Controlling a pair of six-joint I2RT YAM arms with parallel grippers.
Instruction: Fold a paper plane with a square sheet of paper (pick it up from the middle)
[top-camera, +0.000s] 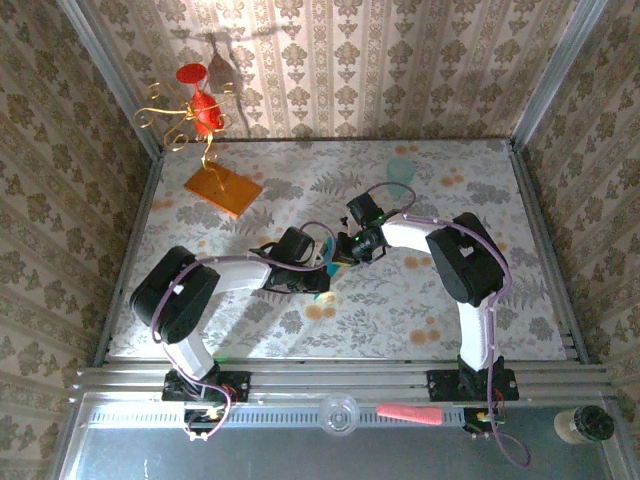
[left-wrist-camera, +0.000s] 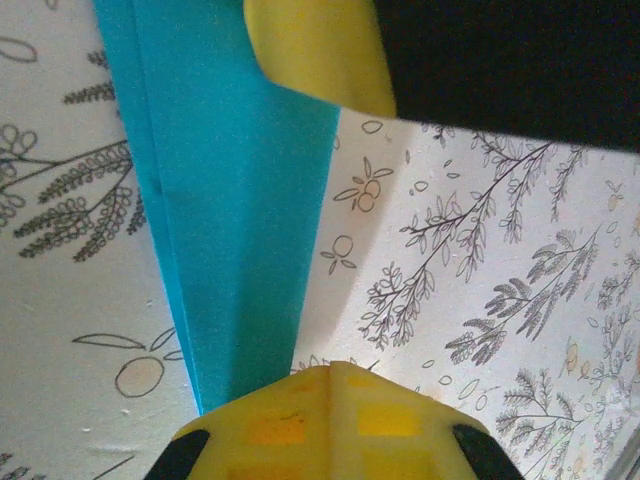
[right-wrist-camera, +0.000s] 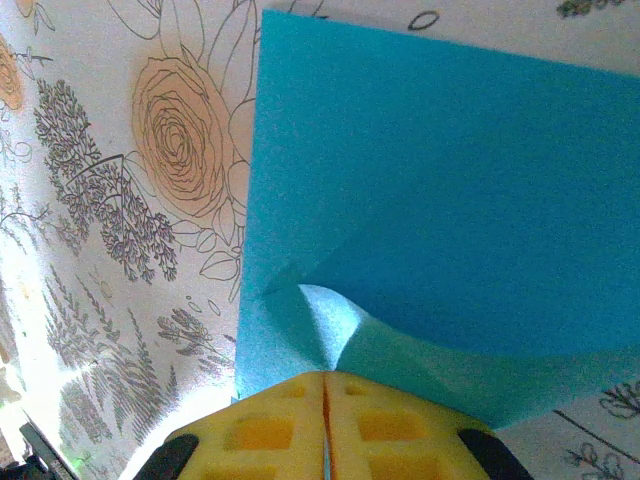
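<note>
Two grippers: we meet over the middle of the table (top-camera: 420, 310), left gripper (top-camera: 318, 280) from the near left, right gripper (top-camera: 350, 247) from the far right
Left grip: jaws closed flat on one end of the sheet of paper (left-wrist-camera: 240, 200), folded here into a long strip
Right grip: jaws pressed together on a puckered fold at the sheet's edge, the wider flap spreading away from them
Paper: teal, between the two grippers, on or just above the table; we cannot tell which
Long axis: the strip runs straight out from our left fingers toward the right gripper, whose yellow fingertip (left-wrist-camera: 320, 50), we judge, sits on its other end
Nearer arm: neither; both hold it, one at each end
Next move, our judgement: any crease or pull works along the line between the hands, so the right must hold still while the left slides away along the fold, or the thin paper may tear or slip
</note>
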